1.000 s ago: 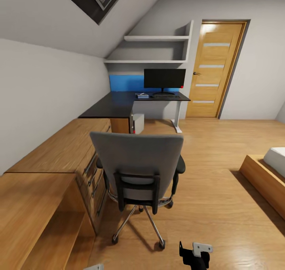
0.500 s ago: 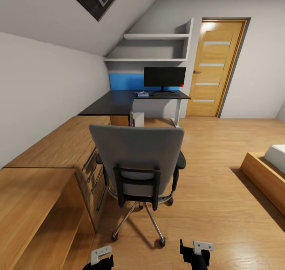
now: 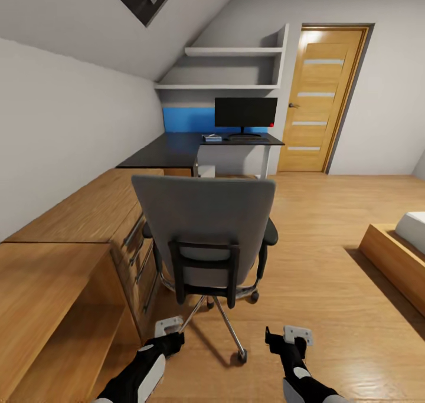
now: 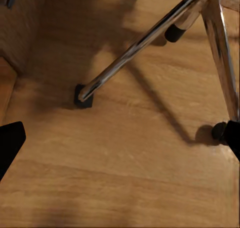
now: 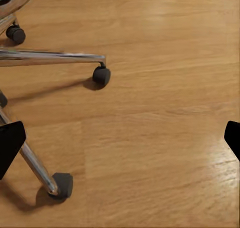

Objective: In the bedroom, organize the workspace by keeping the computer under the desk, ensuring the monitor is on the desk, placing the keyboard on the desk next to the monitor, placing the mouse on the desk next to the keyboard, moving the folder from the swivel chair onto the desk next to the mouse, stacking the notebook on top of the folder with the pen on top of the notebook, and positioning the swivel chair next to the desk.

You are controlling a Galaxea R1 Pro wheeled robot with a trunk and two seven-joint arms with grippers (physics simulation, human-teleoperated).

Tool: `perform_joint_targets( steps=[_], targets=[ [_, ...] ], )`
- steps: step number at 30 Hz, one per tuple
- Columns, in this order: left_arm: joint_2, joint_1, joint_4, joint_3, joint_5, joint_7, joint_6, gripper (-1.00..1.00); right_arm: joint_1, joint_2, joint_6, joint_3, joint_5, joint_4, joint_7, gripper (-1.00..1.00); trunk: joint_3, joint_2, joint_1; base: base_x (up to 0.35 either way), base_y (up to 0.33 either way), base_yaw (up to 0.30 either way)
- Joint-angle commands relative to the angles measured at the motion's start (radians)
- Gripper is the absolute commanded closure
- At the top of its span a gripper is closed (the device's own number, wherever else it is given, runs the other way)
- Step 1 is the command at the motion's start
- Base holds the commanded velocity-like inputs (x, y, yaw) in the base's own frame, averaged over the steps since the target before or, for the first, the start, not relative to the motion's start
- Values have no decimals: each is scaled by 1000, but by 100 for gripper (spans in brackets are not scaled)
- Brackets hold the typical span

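The swivel chair [image 3: 203,226] stands in front of me with its grey back turned to me, and that back hides its seat. Its chrome spokes [image 4: 145,38] and casters [image 5: 101,75] lie just ahead of both grippers. My left gripper [image 3: 167,332] [image 4: 120,143] and right gripper [image 3: 286,337] [image 5: 121,143] hover open and empty above the wooden floor. Farther off, the black-topped desk [image 3: 165,150] carries the monitor [image 3: 245,112] and a small blue item [image 3: 211,138]. The computer [image 3: 206,171] peeks out under the desk. The folder, keyboard, mouse, notebook and pen are too small or hidden.
Low wooden shelving [image 3: 65,255] runs along the left wall, close beside the chair. A wooden bed platform [image 3: 392,258] sits at the right. A door [image 3: 319,102] stands right of the desk. Open floor [image 3: 319,214] lies between the chair and the bed.
Both arms have risen forward into the head view toward the chair's base, the left gripper coming up from the bottom edge. The view has shifted a little closer to the chair.
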Motion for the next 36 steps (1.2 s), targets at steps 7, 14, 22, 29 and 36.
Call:
perform_joint_targets(
  steps=[7,14,22,29,36],
  targets=[
    [-8,-145,46,-7,16,10,138,-100,-147,-24,227,8,-6,-2,-10,-100,-23,-50,27,0,0,0],
    [-8,-176,66,1,15,-1,162,-100,-190,-24,285,8,-7,-18,-9,-100,-45,-99,54,0,0,0],
    [15,-177,68,1,13,-4,129,-100,-191,-11,255,11,-9,-26,-9,-100,-70,-155,84,0,0,0],
    [38,-177,68,-1,14,-4,115,-100,-191,-4,224,11,-10,-20,-11,-100,-92,-204,111,0,0,0],
    [38,-177,84,-4,13,-4,69,-100,-189,-1,211,13,-8,-20,-8,-100,-114,-253,138,0,0,0]
  ],
)
